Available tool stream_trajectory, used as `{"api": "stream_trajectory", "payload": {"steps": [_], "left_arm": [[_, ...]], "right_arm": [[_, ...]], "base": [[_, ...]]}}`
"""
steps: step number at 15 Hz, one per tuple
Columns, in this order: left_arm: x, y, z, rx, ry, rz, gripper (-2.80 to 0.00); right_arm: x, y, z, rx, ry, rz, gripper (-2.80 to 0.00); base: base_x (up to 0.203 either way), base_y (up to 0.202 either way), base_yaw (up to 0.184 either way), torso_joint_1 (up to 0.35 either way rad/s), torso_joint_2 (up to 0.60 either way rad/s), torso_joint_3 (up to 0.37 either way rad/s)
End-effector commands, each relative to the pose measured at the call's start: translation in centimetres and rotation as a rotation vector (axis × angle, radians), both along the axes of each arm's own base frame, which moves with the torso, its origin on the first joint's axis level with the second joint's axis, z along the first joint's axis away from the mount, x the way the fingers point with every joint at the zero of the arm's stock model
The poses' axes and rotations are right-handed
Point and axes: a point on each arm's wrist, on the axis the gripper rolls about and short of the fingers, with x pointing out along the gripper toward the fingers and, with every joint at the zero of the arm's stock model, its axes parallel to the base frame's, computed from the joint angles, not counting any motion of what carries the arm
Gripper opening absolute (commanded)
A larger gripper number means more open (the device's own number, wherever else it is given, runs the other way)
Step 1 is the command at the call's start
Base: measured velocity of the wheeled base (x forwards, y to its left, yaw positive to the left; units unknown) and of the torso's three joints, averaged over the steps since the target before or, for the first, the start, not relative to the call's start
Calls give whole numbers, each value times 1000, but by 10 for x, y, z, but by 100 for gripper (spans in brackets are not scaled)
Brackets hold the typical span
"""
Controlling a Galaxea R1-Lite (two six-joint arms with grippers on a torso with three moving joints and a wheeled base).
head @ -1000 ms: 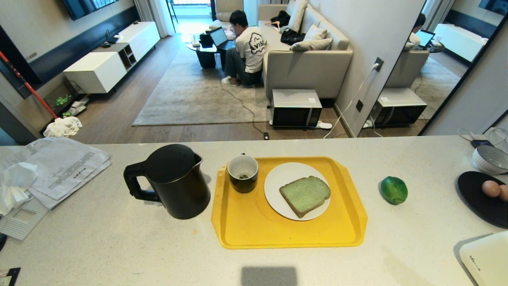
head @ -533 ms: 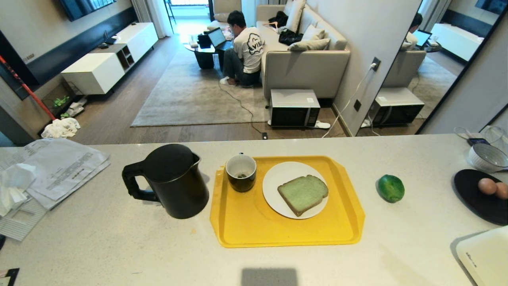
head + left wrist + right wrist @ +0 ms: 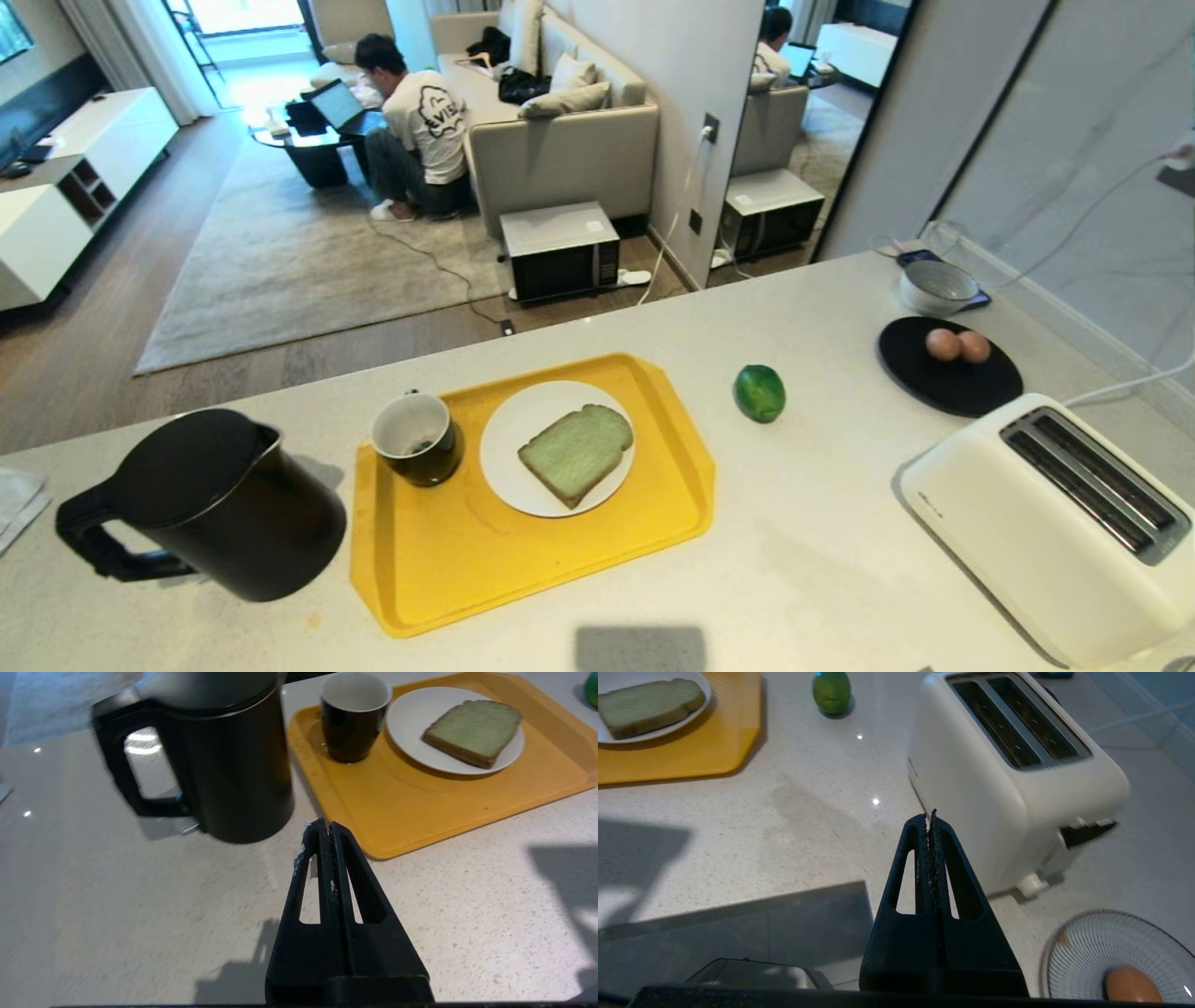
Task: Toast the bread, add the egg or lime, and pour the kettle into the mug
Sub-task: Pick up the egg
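On the white plate (image 3: 523,439) the bread (image 3: 576,453) lies flat — between both arms, toaster (image 3: 1055,523) rightward — both jaws pressed together, empty.

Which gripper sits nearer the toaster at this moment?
The right. The right gripper, shut, hangs just beside the white toaster. The left gripper, also shut, sits by the kettle at the yellow tray's other side, far from the toaster.

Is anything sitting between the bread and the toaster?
The lime sits on the counter roughly between the bread on its plate and the toaster, nearer the far side. Lifting the slice over it should avoid it. The toaster slots look empty.
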Motion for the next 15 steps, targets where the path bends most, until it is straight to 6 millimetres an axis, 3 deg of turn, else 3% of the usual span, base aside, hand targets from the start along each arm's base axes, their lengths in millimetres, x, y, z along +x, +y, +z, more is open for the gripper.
{"api": "stream_trajectory", "payload": {"steps": [1,15], "left_arm": [[0,0,0,1,1,0,-280],[0,0,0,0,0,-1,-280]], "right_arm": [[0,0,0,-2,3,1,-280],[0,0,0,-2,3,1,-280]], "base": [[-1,8,-167,2,2,2],[2,8,-169,1,2,3]]}}
